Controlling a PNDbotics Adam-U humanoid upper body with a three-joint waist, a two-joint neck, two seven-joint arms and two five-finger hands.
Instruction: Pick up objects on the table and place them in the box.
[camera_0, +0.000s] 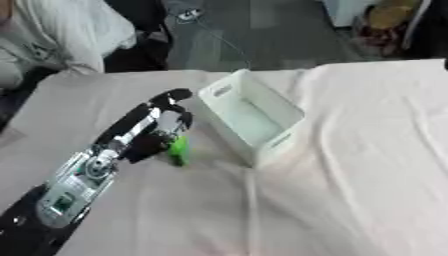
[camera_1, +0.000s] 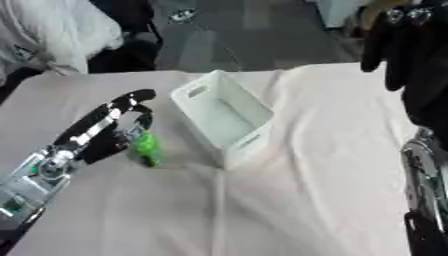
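Note:
A small green object lies on the white cloth just left of the white box. My left hand reaches in from the lower left and sits over the object's upper end. Its fingers are spread open and reach out toward the box. The box stands open-topped at the table's middle, and I see nothing inside it. My right hand hangs raised at the upper right of the right eye view, fingers curled and holding nothing.
The table is covered by a wrinkled white cloth with bare room to the right and in front of the box. A person in a white garment sits beyond the far left edge. Dark floor lies behind the table.

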